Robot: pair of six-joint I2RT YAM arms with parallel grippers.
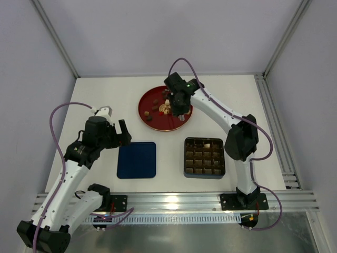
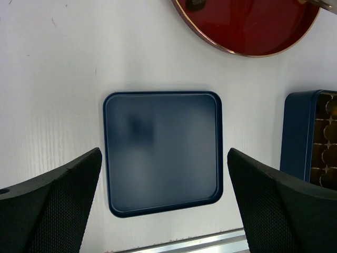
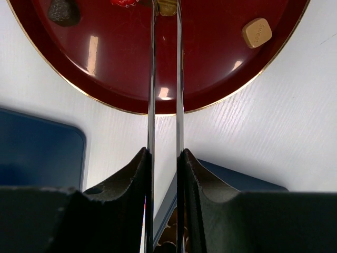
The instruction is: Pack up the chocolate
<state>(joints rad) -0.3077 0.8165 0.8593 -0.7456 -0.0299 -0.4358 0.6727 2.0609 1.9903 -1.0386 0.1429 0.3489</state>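
Note:
The chocolate (image 1: 157, 98) lies as small dark, brown and cream pieces on a red plate (image 1: 145, 100). Over the plate my right gripper (image 1: 169, 108) carries two long metal blades. In the right wrist view the blades of that gripper (image 3: 166, 5) press on both sides of a light-brown chocolate (image 3: 167, 6) at the frame's top edge. A tan square piece (image 3: 257, 32) and a dark one (image 3: 63, 11) lie loose on the plate (image 3: 210, 63). The gridded tray (image 1: 204, 156) holds one cream piece (image 1: 207, 146). My left gripper (image 1: 120, 134) hovers open above the blue lid (image 1: 137, 159), holding nothing.
In the left wrist view the lid (image 2: 158, 126) lies flat between the wide-spread fingers of the left gripper (image 2: 164, 153), with the plate (image 2: 247, 31) beyond it and the blue box (image 2: 297, 137) to its right. An aluminium rail (image 1: 174, 200) runs along the near edge.

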